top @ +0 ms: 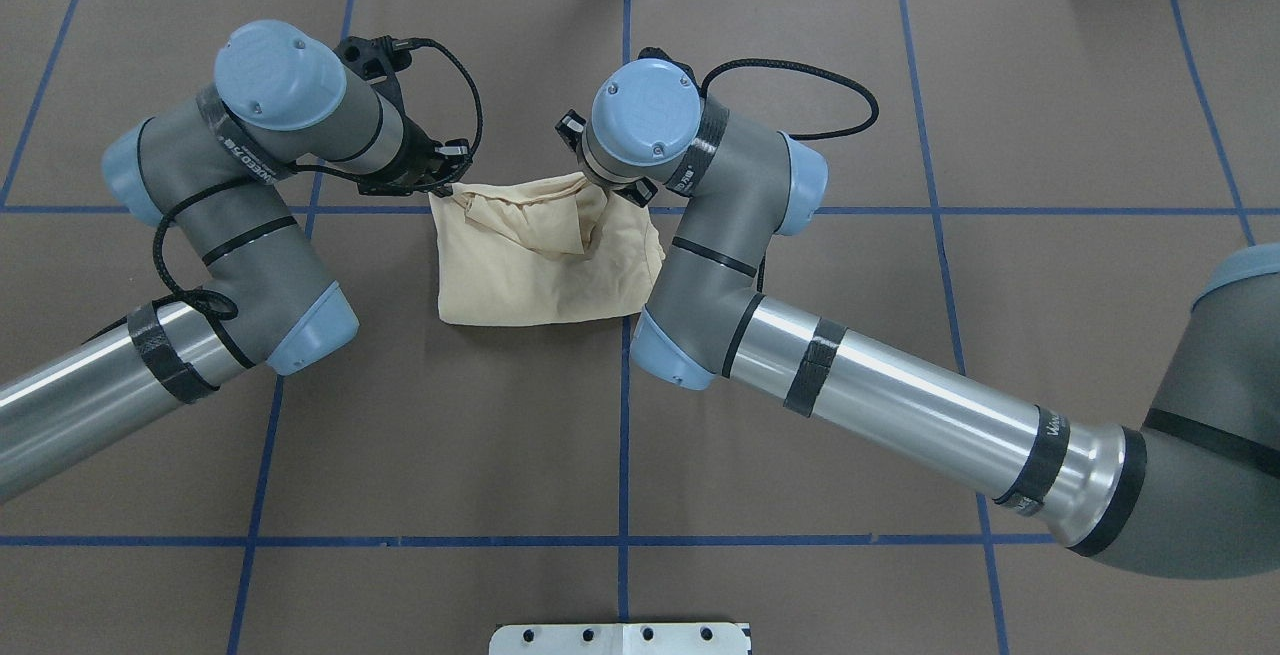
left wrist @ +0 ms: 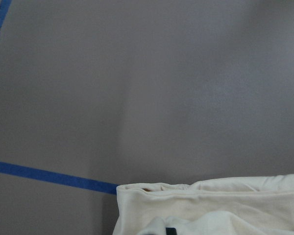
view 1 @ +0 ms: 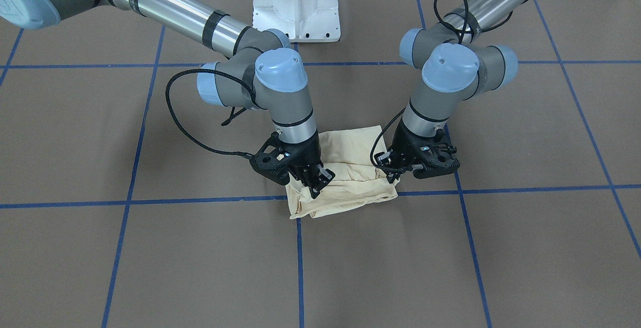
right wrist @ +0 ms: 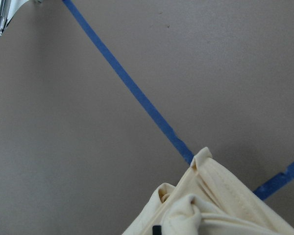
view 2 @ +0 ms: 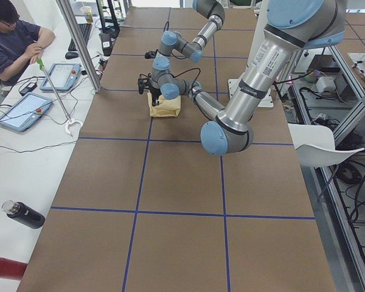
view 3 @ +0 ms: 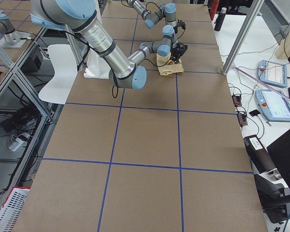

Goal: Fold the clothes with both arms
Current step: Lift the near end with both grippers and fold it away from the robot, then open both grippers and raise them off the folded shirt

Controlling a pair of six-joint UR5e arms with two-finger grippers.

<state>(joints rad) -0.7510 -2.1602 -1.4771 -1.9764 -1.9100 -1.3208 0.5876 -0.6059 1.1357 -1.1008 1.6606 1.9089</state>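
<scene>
T-shirt: the pale cream-yellow T-shirt [top: 540, 270] is folded into a small thick bundle and lies near the middle of the worktop, between the two tools; its print does not show
Position on the grid: the bundle sits at a crossing of the blue tape lines [top: 622, 435], mostly on the robot's side of the cross line
Raised edge: along the side farthest from the robot, a loose flap of cloth stands up off the bundle and runs from one tool to the other
Left tool: the left tool [top: 447, 175] is low at the far left corner of the bundle, pinching the cloth; in its wrist view the fabric rises right up to a dark fingertip at the bottom edge
Right tool: the right tool [view 1: 316, 182] points down at the far right corner, its fingers nipping a bunched fold; its wrist view shows that fold drawn up into a peak
Left arm: the left arm [top: 230, 225] comes in from the overhead view's left, bent at the elbow
Right arm: the right arm [top: 720, 225] comes in from the overhead view's right, its wrist above the bundle's edge
Worktop: the brown worktop [top: 450, 435] is marked into large squares
Base: a white pedestal [view 1: 295, 7] stands between the two arms
Side desk: a person [view 2: 12, 42] sits at a white desk beside the worktop, holding a thin stick, with control tablets [view 2: 24, 112] nearby
</scene>
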